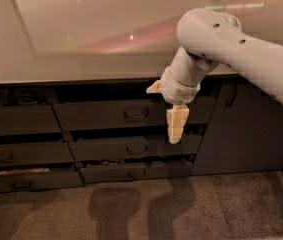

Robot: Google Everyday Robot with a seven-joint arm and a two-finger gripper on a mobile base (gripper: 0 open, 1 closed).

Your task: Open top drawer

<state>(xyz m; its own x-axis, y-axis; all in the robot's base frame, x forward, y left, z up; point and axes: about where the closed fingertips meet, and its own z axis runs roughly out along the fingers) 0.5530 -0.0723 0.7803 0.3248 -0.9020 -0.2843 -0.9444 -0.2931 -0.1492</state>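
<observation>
The top drawer (pixel 96 116) is the wide dark grey front just under the countertop, in the middle column, and it looks open. Its small loop handle (pixel 136 114) sits at the centre of the front. My gripper (pixel 176 134) hangs from the white arm (pixel 231 44), cream fingers pointing down and wide open, holding nothing. It is in front of the right part of the drawer front, to the right of the handle and slightly below it, with its tips reaching the gap above the second drawer.
Two narrower drawers (pixel 131 149) below stand slightly ajar. Another column of drawers (pixel 16 121) is at the left. A tall grey door panel (pixel 246 129) with a vertical handle (pixel 231 97) is at the right. A glossy countertop (pixel 81 59) runs above, with carpet (pixel 131 209) below.
</observation>
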